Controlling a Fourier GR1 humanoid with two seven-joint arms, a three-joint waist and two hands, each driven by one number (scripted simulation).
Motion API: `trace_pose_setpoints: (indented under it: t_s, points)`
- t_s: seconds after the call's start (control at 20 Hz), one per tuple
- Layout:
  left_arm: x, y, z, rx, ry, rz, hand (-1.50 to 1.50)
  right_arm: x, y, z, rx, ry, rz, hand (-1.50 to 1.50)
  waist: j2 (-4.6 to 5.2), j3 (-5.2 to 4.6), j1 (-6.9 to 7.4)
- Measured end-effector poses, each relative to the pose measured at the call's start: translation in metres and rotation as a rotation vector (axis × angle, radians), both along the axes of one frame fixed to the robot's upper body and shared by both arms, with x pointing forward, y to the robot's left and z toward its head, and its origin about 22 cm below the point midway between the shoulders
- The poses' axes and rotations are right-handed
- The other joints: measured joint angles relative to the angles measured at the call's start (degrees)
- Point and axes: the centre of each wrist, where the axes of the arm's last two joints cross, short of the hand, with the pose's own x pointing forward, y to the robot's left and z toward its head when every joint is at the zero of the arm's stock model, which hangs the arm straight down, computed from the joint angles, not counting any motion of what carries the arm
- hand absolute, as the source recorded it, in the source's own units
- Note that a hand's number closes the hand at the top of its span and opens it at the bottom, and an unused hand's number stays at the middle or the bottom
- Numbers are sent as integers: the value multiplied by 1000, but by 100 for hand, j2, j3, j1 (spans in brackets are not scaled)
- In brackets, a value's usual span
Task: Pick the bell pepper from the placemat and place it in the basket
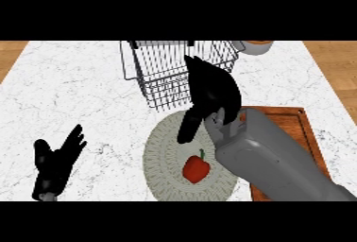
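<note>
Right hand [213,92], open, over placemat [164,156] beside basket [150,71]; pepper [197,168] on placemat near front edge of counter [77,94], not yet grasped; lift and placing outstanding; left hand [57,158] open, front-left corner.

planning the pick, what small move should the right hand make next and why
Probably draw the right hand back and down over the red bell pepper, lying untouched on the round placemat: the hand hangs open beyond it, by the wire basket.

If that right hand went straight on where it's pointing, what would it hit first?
Probably the black wire basket, directly ahead of the right hand; depth is unclear, so it might pass over the rim.
</note>
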Motion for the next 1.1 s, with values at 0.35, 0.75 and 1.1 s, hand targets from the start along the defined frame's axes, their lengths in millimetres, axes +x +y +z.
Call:
trace_pose_setpoints:
  t_s: [0.35, 0.75, 1.1]
  points:
    - [-6, 3, 1, -1, -4, 0, 0, -10, -9, 4, 12, 29, 33, -150, 35, 4, -6]
    - [-6, -2, 3, -7, -15, -7, 0, -25, -15, -11, 6, 31, 26, -150, 101, 17, 74]
    - [-6, -5, 5, -11, -20, -24, 0, -36, -20, -40, -33, 70, 0, -150, 133, 19, 151]
